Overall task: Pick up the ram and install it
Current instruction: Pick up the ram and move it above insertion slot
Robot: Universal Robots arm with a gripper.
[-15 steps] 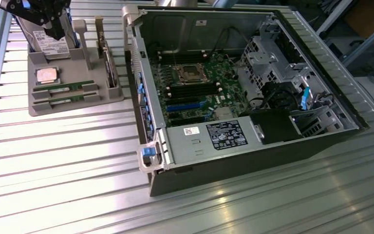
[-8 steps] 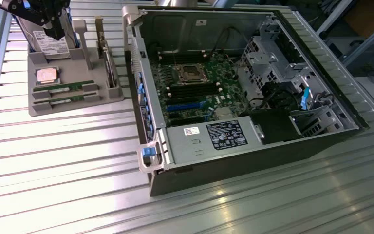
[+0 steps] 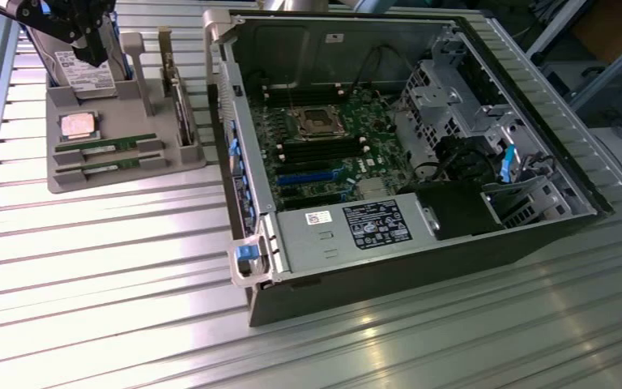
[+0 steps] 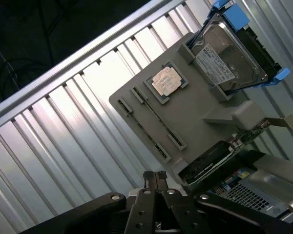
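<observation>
Approach step: my gripper (image 4: 155, 175), fingers together and empty, hovers above the tray's (image 3: 127, 180) far end. The ram (image 3: 106, 147) lies slotted near the tray's front, left of the computer case (image 3: 398, 267). Grasping it calls for open fingers lined up along the stick.

— Where does the ram sit?
— Two sticks of it stand in a grey holder (image 3: 74, 185) on the worktop, at the exterior view's left. The first ram stick (image 3: 106, 145) is just beside a square silver processor chip (image 3: 78, 126). The second ram stick (image 3: 106, 166) runs parallel to it, close by but apart.
— How do they look?
— They are long, slim green boards with dark chips and a small pale sticker. Each stands on its long edge, its ends seated in the holder's slots.
</observation>
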